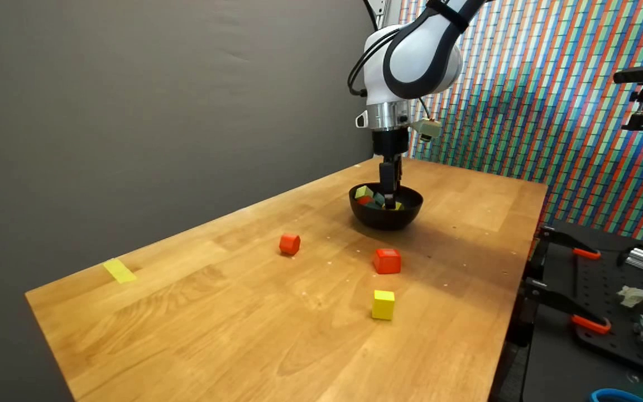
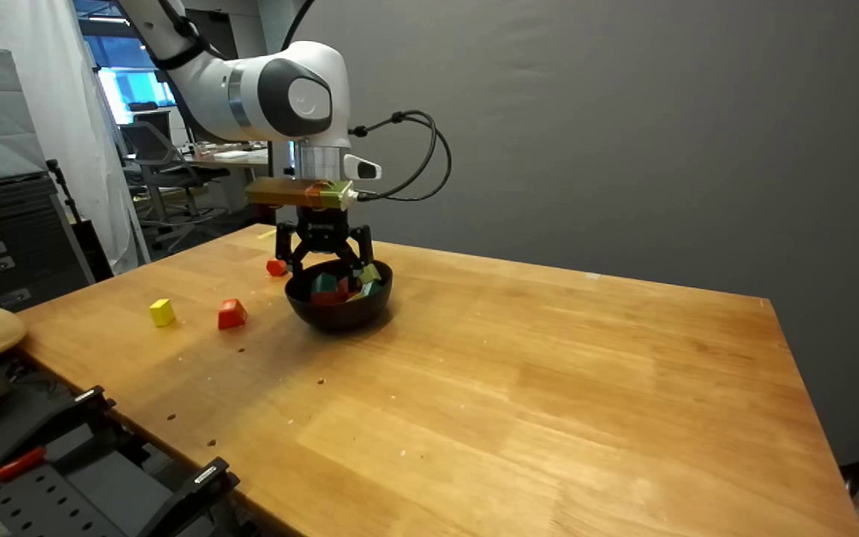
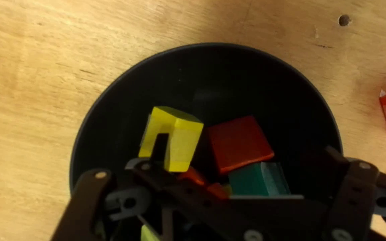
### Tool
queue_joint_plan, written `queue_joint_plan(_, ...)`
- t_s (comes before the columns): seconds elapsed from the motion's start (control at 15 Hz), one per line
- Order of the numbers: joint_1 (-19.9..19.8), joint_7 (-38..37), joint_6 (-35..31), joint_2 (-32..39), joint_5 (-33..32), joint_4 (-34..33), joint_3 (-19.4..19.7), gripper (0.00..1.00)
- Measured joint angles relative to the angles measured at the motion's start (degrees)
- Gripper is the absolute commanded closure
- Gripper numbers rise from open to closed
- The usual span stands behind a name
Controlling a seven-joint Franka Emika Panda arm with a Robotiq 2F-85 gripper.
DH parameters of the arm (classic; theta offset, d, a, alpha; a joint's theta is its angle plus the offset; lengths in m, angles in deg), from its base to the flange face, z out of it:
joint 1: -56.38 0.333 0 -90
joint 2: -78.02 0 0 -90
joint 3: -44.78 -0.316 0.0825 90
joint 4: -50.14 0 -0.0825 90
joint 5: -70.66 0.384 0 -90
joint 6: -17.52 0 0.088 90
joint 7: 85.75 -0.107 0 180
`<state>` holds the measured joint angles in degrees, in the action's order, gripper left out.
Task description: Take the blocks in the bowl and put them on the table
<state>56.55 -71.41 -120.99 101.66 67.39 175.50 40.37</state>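
The black bowl (image 1: 387,219) stands on the wooden table (image 1: 215,312) and also shows in an exterior view (image 2: 340,317). In the wrist view, the bowl (image 3: 219,77) holds a yellow block (image 3: 187,142), a red block (image 3: 241,144), a teal block (image 3: 255,180) and partly hidden orange ones (image 3: 193,175). My gripper (image 2: 326,277) points down into the bowl, its fingers apart with no block held between them. In the wrist view (image 3: 247,149) its left finger is at the yellow block; whether it touches cannot be told. Two red blocks (image 1: 289,244) (image 1: 387,261) and a yellow block (image 1: 383,305) lie on the table.
A flat yellow tape patch (image 1: 119,271) is stuck near the table's end. A grey wall (image 1: 159,111) runs along one long side. Black clamps with orange handles (image 1: 589,322) and a black perforated plate (image 1: 595,279) are beside the opposite edge.
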Motion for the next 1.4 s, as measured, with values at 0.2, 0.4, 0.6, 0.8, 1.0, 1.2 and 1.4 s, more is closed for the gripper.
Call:
queue_joint_plan(0.2, 0.1, -0.2, -0.3, 0.0, 0.0, 0.1, 0.0, 0.0)
queue_joint_plan(0.4, 0.1, -0.3, -0.3, 0.0, 0.0, 0.1, 0.0, 0.0)
queue_joint_plan(0.6, 0.1, -0.3, -0.3, 0.0, 0.0, 0.1, 0.0, 0.07)
queue_joint_plan(0.8, 0.1, -0.3, -0.3, 0.3, 0.0, 0.1, 0.1, 0.0)
queue_joint_plan(1.0, 0.0, -0.3, -0.2, 0.5, -0.1, 0.1, 0.5, 0.0)
queue_joint_plan(1.2, -0.1, -0.3, -0.1, 0.5, -0.3, 0.1, 1.4, 0.0)
queue_joint_plan(1.4, -0.7, -0.2, -0.1, 0.8, -0.4, 0.0, 2.0, 0.0)
